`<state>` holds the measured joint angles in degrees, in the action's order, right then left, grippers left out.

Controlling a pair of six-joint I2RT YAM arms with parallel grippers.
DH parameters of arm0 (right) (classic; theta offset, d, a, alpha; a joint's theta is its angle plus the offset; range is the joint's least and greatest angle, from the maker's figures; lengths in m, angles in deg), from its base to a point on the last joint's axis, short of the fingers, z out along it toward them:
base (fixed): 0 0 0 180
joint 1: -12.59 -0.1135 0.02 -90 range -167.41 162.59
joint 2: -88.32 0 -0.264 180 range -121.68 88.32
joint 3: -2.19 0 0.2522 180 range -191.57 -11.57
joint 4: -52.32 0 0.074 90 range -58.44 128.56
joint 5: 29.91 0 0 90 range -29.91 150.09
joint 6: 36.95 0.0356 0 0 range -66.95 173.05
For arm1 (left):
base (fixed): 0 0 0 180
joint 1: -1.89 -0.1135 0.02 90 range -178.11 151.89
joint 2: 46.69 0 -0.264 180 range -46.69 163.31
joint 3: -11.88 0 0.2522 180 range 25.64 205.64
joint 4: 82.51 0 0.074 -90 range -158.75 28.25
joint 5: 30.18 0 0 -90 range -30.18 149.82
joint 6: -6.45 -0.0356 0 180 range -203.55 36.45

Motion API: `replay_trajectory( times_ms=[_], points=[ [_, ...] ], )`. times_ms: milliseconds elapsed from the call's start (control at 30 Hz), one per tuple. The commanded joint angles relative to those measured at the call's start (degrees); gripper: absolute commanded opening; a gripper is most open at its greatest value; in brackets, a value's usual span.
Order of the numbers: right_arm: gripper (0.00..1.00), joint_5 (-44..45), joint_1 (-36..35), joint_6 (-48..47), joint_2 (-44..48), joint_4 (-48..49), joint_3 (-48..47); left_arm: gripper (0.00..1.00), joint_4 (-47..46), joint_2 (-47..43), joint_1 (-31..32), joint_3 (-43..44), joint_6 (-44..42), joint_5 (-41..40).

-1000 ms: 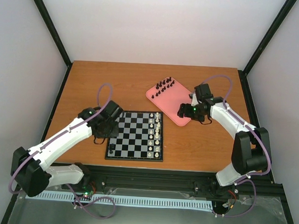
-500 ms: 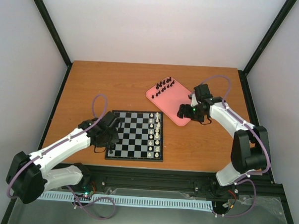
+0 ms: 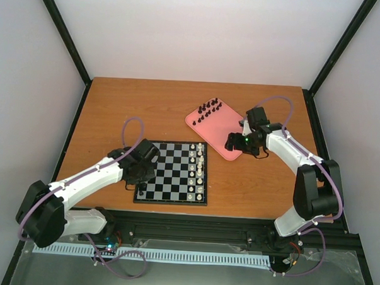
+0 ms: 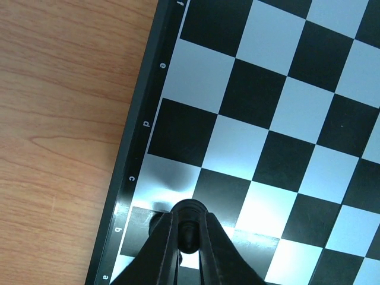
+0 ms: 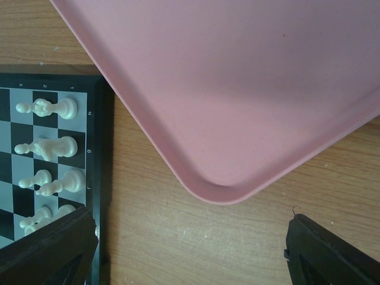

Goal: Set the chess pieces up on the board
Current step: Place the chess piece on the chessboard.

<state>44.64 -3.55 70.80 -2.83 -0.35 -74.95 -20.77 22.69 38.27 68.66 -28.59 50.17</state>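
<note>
Fingers of your left tool are pinched shut on one tiny black piece. You cannot tell from the wrist view whether that piece touches the board beneath it. The tool hangs over the board's near-left corner, just inside the lettered border, close to the b and c marks. Seen from above, a second black piece stands on the corner square just nearer than the tool. Across the board, well to the right of your left tool, the white pieces line the two outermost files.

Your right tool has its jaws spread wide and grips nothing, low over bare worktop. The board's right edge with those white pieces lies just to its left. The rounded corner of the pink tray lies directly ahead of it. The remaining black pieces stand in two short rows on the tray's far end, well beyond that tool.
</note>
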Motion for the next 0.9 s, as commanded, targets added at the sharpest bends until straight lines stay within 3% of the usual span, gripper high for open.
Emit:
replay_trajectory(
  times_ms=[0,867],
  points=[
    [1.00,-0.5,-0.3,-0.8,-1.0,0.1,-0.9,0.01,0.0,0.3,-0.3,1.9,1.7,-1.8],
    [1.00,-1.0,-0.3,-1.4,-2.8,0.1,-1.3,0.01,-2.2,5.6,-2.5,-0.5,1.8,-3.6]
  ],
)
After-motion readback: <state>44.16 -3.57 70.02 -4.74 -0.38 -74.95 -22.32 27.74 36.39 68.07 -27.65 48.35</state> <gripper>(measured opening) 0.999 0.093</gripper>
